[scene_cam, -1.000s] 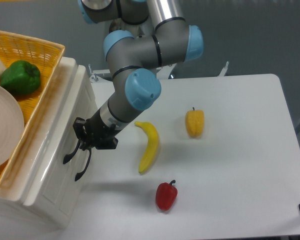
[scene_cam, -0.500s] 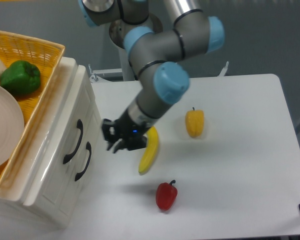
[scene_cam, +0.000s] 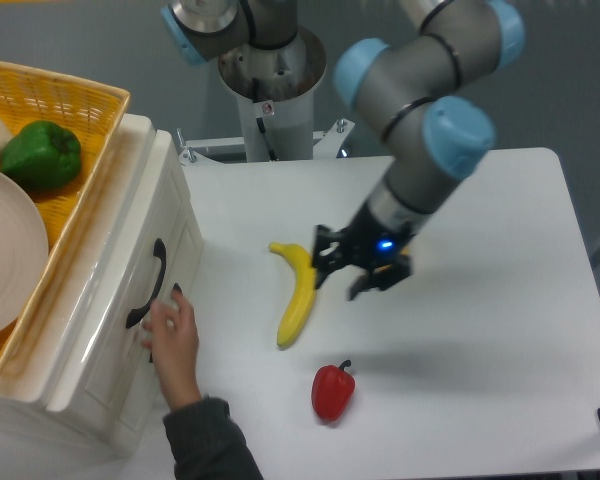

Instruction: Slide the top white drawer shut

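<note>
The white tabletop [scene_cam: 480,330] fills most of the view, with a white cabinet at its left edge. The top white drawer [scene_cam: 130,270] sits flush in the cabinet front, its black curved handle [scene_cam: 150,284] facing the tabletop; a second handle lower down is mostly hidden behind a person's hand [scene_cam: 170,335], which reaches in from the bottom edge in a dark sleeve and touches the cabinet front just below the top handle. On the cabinet rests a yellow wicker basket [scene_cam: 75,100] holding a pale plate [scene_cam: 5,250], a green pepper [scene_cam: 42,155] and something white at the far left (only a sliver shows). The grey and blue robot arm [scene_cam: 430,120] bends down over the middle of the tabletop, well apart from the drawer. Its gripper [scene_cam: 345,275] hangs just right of the banana [scene_cam: 298,293], its jaws spread apart and holding nothing. A red pepper [scene_cam: 332,391] lies near the front edge, below the banana.
</note>
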You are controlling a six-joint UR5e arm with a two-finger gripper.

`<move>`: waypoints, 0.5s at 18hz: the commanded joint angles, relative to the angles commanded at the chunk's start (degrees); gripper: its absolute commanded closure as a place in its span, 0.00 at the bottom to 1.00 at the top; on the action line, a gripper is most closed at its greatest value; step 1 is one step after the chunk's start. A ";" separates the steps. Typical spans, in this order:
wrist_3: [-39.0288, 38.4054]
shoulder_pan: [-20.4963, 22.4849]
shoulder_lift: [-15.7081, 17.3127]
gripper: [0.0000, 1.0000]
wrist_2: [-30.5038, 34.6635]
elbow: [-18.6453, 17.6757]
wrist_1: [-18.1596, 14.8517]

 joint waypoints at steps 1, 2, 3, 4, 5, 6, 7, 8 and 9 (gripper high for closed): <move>1.32 1.06 -0.26 0.04 1.23 0.00 0.00; 2.81 2.11 -0.53 0.01 2.29 0.09 0.00; 4.65 3.34 -0.70 0.01 2.73 0.09 0.00; 6.67 4.31 -1.14 0.00 2.91 0.09 0.17; 8.78 5.19 -1.40 0.00 3.52 0.17 0.26; 10.89 6.07 -1.76 0.00 5.01 0.26 0.26; 12.74 6.51 -2.28 0.00 7.02 0.79 0.26; 14.50 6.86 -2.90 0.00 9.22 1.31 0.35; 16.78 7.56 -3.51 0.00 11.33 1.84 0.26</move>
